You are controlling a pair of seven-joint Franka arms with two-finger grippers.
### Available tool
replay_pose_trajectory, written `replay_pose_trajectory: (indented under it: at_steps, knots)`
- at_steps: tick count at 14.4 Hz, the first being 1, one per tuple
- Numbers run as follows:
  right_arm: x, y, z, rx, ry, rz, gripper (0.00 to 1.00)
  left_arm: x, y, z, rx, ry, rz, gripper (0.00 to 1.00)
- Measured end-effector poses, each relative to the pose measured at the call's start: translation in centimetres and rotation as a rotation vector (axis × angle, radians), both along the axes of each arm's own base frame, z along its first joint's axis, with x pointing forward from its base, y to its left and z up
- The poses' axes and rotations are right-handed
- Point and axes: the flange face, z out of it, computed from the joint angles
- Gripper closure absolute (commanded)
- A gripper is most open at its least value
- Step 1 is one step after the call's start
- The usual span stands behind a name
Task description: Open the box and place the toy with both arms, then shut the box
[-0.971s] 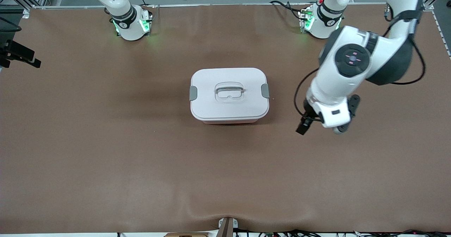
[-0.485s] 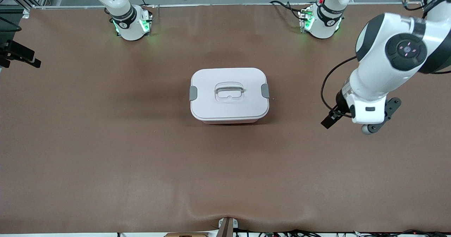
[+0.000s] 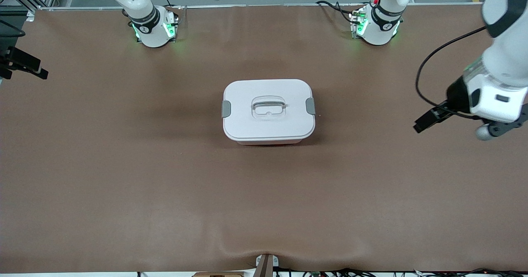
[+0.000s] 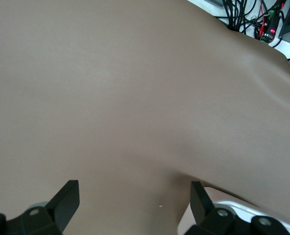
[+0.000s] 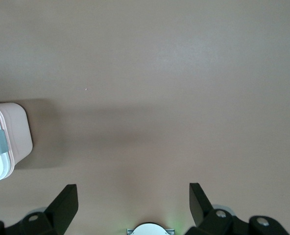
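The box, a pink tub under a white lid with grey side clips, stands shut in the middle of the table. My left gripper hangs over bare table toward the left arm's end, well apart from the box; the left wrist view shows this gripper open and empty, with a corner of the box's lid at the frame's edge. My right gripper is open and empty over bare table by its own base, with the box off to one side. The toy is out of view.
My black right gripper juts in at the right arm's end of the table. A small clamp and cables sit at the table edge nearest the front camera. The arm bases stand along the edge farthest from that camera.
My left arm has swung away from the box toward the left arm's end of the table, its gripper staying open. The box has not moved.
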Motion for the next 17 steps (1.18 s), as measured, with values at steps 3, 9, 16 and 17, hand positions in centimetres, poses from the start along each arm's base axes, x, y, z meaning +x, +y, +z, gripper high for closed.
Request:
replay_pose_trajectory:
  at_steps: [3,9,16,17]
  knots:
    - [0.0,0.0,0.0,0.000,0.000,0.000,0.00,-1.5,2.3,1.8,0.016,0.020,-0.048,0.00]
    - [0.0,0.0,0.0,0.000,0.001,0.000,0.00,-5.2,7.4,6.3,0.043,0.025,-0.149,0.00]
    - [0.0,0.0,0.0,0.000,0.001,0.000,0.00,-8.6,8.3,9.1,0.046,0.053,-0.189,0.00]
    - [0.0,0.0,0.0,0.000,0.001,0.000,0.00,-8.7,8.3,8.9,0.046,0.059,-0.203,0.00]
